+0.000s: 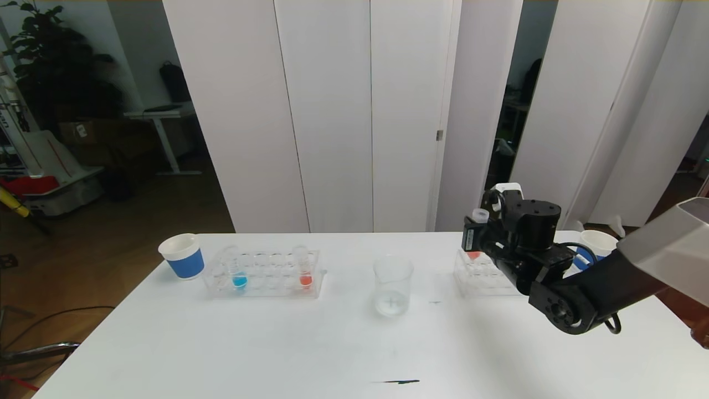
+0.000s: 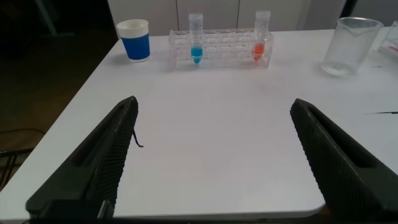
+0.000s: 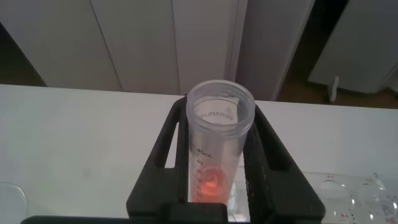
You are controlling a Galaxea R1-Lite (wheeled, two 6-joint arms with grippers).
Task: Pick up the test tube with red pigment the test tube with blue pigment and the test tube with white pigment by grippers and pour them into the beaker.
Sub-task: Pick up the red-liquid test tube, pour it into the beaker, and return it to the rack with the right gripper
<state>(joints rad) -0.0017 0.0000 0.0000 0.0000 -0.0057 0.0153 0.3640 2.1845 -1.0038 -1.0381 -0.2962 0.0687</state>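
Black right claw (image 3: 214,180) clamps a clear cylindrical red-pigment tube (image 3: 214,149).

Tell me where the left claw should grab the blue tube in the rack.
Grip the blue tube on its bare upper part, just under the rim. It stands upright, its lower part inside the rack, so come from the front and lift straight up.

The head camera looked from high up, forward and down at the white worktop (image 1: 266,343), with the beaker (image 1: 393,286) near the middle. The left wrist camera sat low at the worktop's near edge and looked across between its own hand's (image 2: 214,155) two fingers; it saw the same beaker (image 2: 349,46) at about 2 o'clock. The right wrist camera was very close, staring down into a tube with red pigment (image 3: 214,152).
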